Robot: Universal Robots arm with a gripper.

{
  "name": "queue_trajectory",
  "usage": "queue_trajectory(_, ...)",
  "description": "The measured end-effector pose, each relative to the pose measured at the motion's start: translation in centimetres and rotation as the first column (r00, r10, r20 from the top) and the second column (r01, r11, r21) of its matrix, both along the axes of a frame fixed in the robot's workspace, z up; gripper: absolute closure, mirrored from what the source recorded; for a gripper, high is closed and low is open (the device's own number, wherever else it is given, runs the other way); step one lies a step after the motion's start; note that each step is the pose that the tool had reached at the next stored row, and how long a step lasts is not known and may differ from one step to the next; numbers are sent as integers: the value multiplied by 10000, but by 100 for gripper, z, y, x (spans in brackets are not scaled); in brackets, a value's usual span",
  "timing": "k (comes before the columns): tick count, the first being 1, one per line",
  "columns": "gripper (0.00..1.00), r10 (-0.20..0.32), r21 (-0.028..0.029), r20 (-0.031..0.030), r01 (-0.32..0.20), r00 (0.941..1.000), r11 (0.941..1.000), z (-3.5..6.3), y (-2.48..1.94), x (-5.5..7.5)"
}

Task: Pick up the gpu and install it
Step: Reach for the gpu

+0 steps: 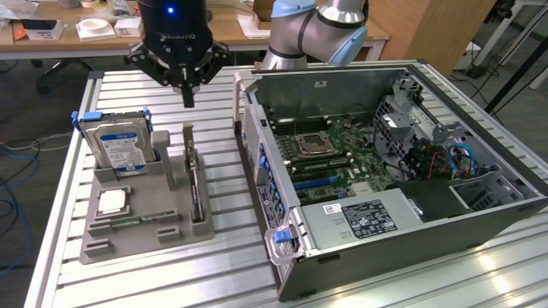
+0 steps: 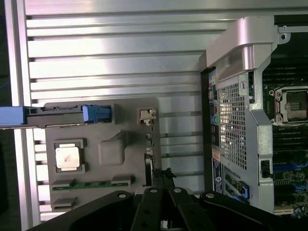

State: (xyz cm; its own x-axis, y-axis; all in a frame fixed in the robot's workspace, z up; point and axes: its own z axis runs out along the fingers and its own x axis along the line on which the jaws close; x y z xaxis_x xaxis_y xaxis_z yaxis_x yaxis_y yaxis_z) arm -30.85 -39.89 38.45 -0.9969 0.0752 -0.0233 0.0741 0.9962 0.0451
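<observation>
The gpu point(image 1: 197, 192) is a thin dark card standing on edge in the right-hand slot of a grey holder point(image 1: 163, 212) on the slatted table. In the wrist view the gpu point(image 2: 149, 149) is a narrow strip with its metal bracket at one end. My gripper point(image 1: 188, 99) hangs in the air above the right side of the holder, well clear of the card, its fingers shut together with nothing between them. Seen from the wrist, the gripper point(image 2: 163, 174) has its tips over the card's strip. The open computer case point(image 1: 274, 212) lies to the exterior view's right.
The holder also carries a hard drive point(image 1: 120, 144) with a blue-white label, a square processor point(image 1: 113, 202) and a green memory stick point(image 1: 128, 221). Inside the case the motherboard point(image 1: 334, 154) lies exposed. A desk point(image 1: 222, 29) with boxes stands behind the table.
</observation>
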Motion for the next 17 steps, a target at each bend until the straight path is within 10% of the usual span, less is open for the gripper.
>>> queue_trajectory(17,89,-1,0,0,1,10000,10000,-1,0,-48)
